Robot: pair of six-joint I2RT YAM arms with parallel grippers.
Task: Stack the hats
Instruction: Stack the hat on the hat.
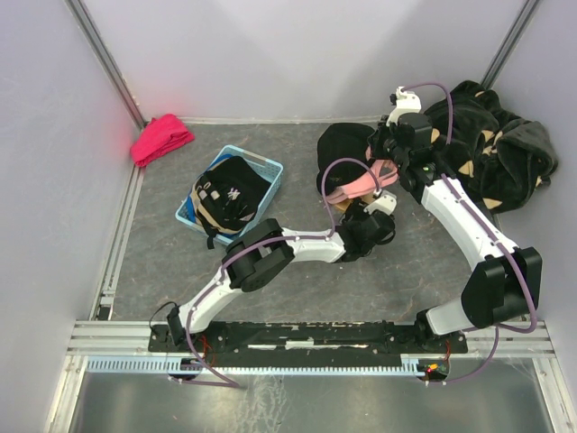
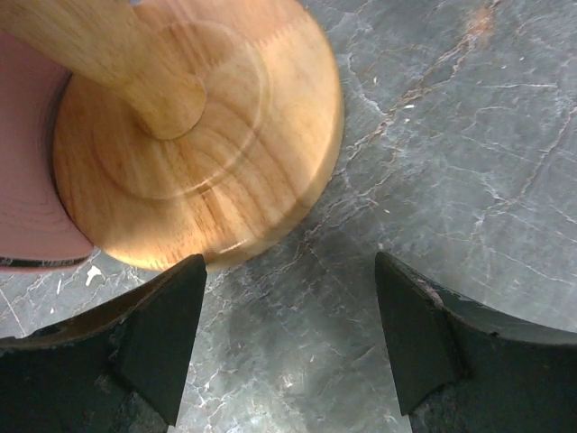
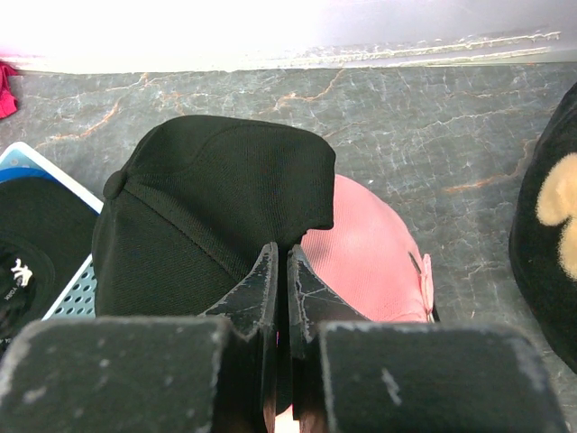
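Black hat [image 3: 216, 198] in rt end effector [image 3: 280, 262]

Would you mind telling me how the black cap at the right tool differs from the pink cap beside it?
The black cap is black, the pink cap pink. The right tool pinches the black cap's edge; no tool holds the pink cap. In the right wrist view the black cap hides part of the pink cap. Both are soft caps.

I see the black cap [image 3: 216, 198] hanging crumpled, pinched at its rim, overlapping the pink cap [image 3: 370, 257] just below it (crown up, half covered). A lettered cap [image 1: 236, 185], black with white marks, lies in the basket [image 1: 261, 162] atop a tan cap [image 1: 209, 212].
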